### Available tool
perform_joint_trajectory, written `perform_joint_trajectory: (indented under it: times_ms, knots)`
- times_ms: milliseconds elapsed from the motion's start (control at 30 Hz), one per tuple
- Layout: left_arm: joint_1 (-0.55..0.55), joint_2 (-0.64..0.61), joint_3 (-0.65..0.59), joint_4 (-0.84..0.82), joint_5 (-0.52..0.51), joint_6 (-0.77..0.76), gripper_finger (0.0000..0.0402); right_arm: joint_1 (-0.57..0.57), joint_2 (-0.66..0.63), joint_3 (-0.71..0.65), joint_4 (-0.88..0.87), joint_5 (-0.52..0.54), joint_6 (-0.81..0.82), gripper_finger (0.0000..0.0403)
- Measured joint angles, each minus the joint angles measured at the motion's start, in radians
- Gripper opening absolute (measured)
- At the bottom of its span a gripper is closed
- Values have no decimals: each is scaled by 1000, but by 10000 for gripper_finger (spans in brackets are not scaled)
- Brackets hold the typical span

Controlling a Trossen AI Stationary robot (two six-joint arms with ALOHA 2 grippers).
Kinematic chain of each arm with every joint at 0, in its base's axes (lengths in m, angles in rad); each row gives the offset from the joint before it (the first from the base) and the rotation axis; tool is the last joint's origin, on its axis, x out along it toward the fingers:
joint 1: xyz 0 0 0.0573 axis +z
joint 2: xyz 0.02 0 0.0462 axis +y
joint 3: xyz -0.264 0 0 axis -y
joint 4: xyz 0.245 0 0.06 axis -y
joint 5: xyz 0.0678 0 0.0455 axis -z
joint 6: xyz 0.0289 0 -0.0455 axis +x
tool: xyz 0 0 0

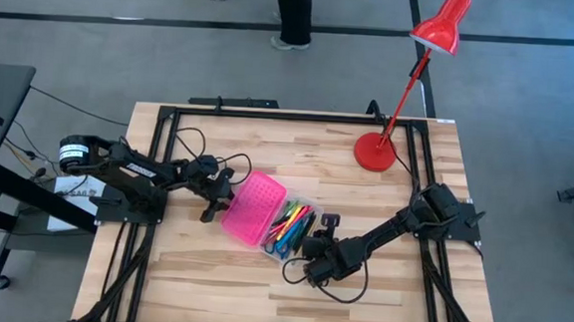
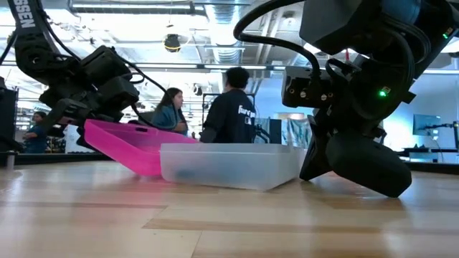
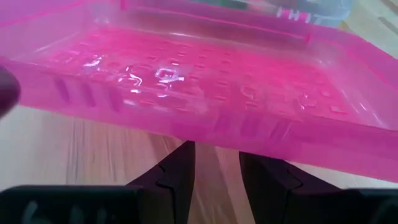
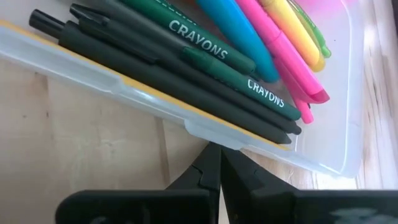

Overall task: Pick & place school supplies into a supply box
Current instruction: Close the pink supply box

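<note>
High view: supply box (image 1: 281,224) lies open at mid-table on the wooden table (image 1: 298,152), clear base (image 1: 301,232) toward the right arm, pink lid (image 1: 254,209) swung out toward the left arm. School supplies (image 1: 291,226) already lie inside the base. Right wrist view resolves them: dark green pens marked CRAYONS (image 4: 205,46), a blue marker (image 4: 239,28), a pink marker (image 4: 283,53), a yellow one (image 4: 298,31), all lying roughly parallel against the near wall of the base.

Left gripper (image 1: 207,213) sits at the outer edge of the lid. Left wrist view shows its fingers (image 3: 180,180) apart, just under the lid's rim; whether they touch it I cannot tell. Low view: lid tilted, outer edge raised off the table.

Right gripper (image 1: 306,250) sits beside the base's near wall, fingers (image 4: 208,171) pressed together, nothing between them, tips just short of the wall.

Red desk lamp (image 1: 412,79) stands at the far right of the table. People (image 2: 233,107) visible in the room behind.
</note>
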State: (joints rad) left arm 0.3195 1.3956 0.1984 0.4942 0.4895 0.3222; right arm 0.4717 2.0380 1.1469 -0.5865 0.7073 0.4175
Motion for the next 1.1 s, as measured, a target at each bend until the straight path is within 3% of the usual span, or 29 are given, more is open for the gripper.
perform_joint_trajectory:
  times_ms: [333, 1100]
  knots:
    - [-1, 0, 2, 37, 53, 10, 119, -1, 1, -1, 0, 15, -6, 0]
    - [-124, 0, 2, 228, 55, 35, 119, -38, 2, -2, 72, 29, -135, 0]
